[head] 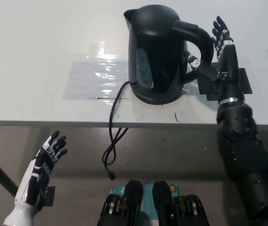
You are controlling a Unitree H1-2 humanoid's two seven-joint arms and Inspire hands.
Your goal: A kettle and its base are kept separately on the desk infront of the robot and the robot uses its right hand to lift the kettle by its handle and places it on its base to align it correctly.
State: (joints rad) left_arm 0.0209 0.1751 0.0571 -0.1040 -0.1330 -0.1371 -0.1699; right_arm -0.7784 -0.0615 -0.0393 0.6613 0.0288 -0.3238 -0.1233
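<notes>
Kettle (pixel 160 52) upright on base (pixel 158 96), handle toward right hand (pixel 223 54), fingers spread, left hand (pixel 49 153) open.

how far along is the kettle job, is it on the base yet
Looks done: the kettle stands upright on its base, whose cord hangs over the desk edge. In hand: nothing; the right hand is open beside the handle. The left hand rests open below the desk. Left: perhaps only withdrawing the arm.

text: none readable | kettle (pixel 157 52): no legible label | desk (pixel 40 56): no markings readable
</notes>
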